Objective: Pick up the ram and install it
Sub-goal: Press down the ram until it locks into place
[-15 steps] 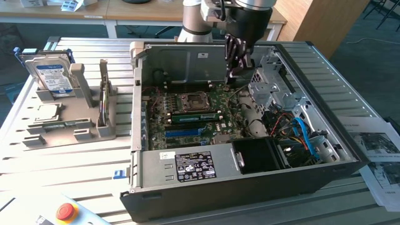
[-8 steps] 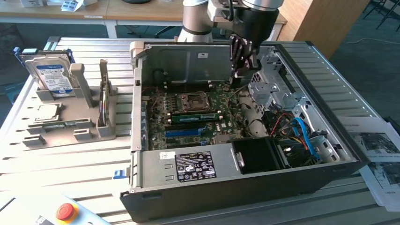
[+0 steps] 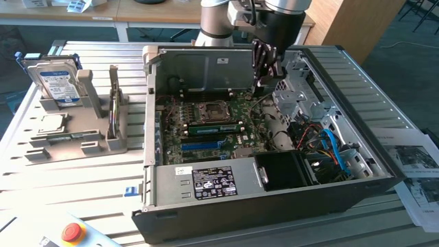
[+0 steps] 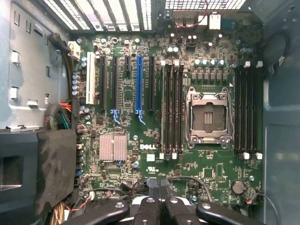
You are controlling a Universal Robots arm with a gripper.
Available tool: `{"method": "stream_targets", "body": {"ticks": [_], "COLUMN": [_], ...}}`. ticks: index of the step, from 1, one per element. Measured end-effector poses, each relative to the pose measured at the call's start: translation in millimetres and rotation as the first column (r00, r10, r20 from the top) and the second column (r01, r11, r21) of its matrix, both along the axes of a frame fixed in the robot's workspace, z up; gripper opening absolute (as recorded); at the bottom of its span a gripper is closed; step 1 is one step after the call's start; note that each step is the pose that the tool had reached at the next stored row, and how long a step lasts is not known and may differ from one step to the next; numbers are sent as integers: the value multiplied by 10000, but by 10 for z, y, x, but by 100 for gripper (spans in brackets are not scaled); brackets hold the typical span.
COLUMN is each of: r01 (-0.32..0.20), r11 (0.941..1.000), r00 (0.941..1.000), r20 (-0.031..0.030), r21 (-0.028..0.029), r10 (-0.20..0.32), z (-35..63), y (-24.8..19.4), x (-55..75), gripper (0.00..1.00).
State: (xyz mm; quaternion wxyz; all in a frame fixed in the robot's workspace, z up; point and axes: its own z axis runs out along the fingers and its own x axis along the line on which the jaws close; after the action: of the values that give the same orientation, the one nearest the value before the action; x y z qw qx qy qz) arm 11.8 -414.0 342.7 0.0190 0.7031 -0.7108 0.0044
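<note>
- Clearly, the gripper (image 3: 268, 76) hangs above the open computer case (image 3: 274, 211), over its far part, with the jaws fully closed and nothing between its fingers (image 4: 149, 208)
- The ram (image 3: 113, 100) is outside the case and well apart from the gripper; it stands on its long edge in the grey fixture (image 3: 69, 149), on the exterior view's left of the case and near the case's side wall
- Its long axis runs towards that wall, from left to right in the exterior view
- The memory slots (image 4: 172, 108) inside the case run along this direction, about parallel as I judge it
- Another green stick (image 3: 214, 128) seems already seated inside the case, beside the empty processor socket (image 4: 208, 117)
</note>
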Motion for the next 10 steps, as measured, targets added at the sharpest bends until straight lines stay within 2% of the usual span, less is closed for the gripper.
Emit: {"method": "stream_targets", "body": {"ticks": [10], "r01": [7], "r11": [10000], "r00": [10000], "r20": [17], "r21": [-11], "r10": [-7], "z": [-182], "y": [0], "x": [0], "gripper": [10]}}
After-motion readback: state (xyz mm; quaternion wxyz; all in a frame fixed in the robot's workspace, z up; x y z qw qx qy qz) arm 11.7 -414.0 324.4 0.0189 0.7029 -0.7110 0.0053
